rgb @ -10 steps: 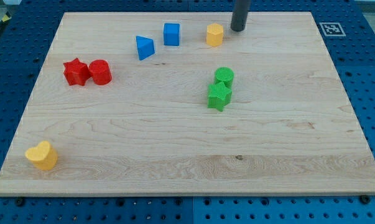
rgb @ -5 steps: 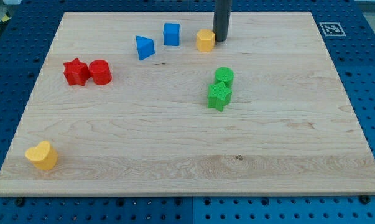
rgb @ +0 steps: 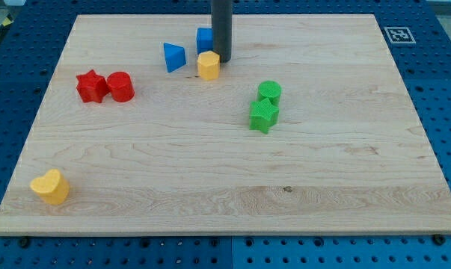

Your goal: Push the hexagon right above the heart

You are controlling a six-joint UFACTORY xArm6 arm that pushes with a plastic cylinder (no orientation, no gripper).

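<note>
Progress shows plainly: the yellow hexagon (rgb: pixel 208 65) has slid down and toward the view's left from its earlier spot near the board's top edge, and now sits just below the blue cube (rgb: pixel 204 37) and to the right of the blue wedge (rgb: pixel 173 57). My tip (rgb: pixel 221 59) has followed it and rests against the hexagon's upper right side, apparently touching it, with the rod partly hiding the cube behind. No jaws exist on this arm; it ends in a bare rod, so nothing is gripped, only pushed.

The yellow heart (rgb: pixel 50 187) lies well apart, near the bottom left corner of the wooden board (rgb: pixel 345 179). So the hexagon has covered only a small part of the way, and I judge the push is in its early stage. The line from hexagon to a place just above the heart runs down-left and passes close to the red star (rgb: pixel 91 86) and the red cylinder (rgb: pixel 121 87), which could be knocked if the heading drifts leftward. The green cylinder (rgb: pixel 270 93) and green star (rgb: pixel 263 115) stand to the right, off the route.
</note>
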